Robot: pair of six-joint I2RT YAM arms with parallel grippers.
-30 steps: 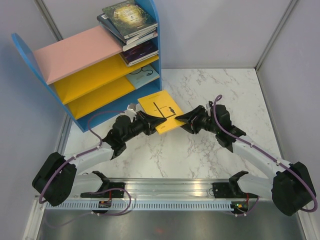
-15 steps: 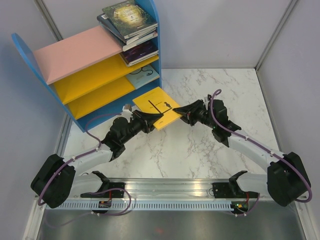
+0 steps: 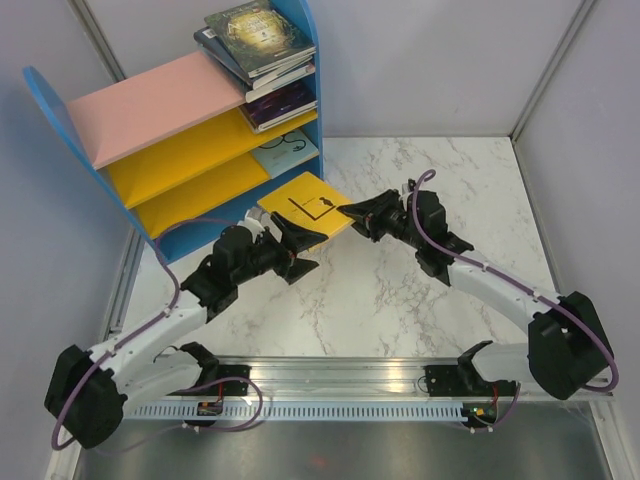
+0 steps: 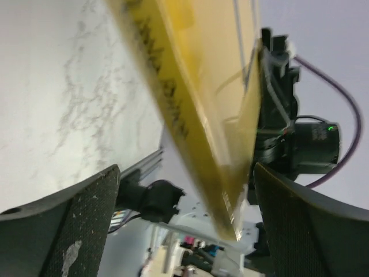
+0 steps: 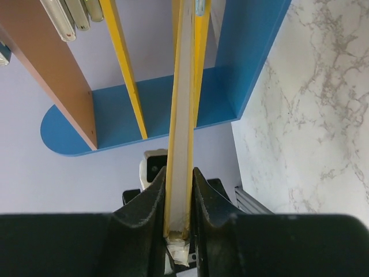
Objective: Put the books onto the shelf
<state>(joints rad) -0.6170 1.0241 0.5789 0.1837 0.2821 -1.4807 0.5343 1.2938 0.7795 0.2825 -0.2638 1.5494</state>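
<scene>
My right gripper (image 3: 347, 212) pinched the yellow book (image 3: 300, 205), its length aimed at the shelf (image 3: 150, 105) (left gripper (image 3: 296, 246) spread, nearer the shelf).

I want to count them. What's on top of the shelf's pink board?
A pile of books, a green-gold book uppermost. It covers the lower ones; only edges show.

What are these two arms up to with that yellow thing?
Two robot arms are putting books on a shelf. The right fingers pinch a yellow book by its edge, holding it up just in front of the shelf. The left fingers stand open on either side of the book, not gripping it. Several other books already lie stacked on the shelf.
</scene>
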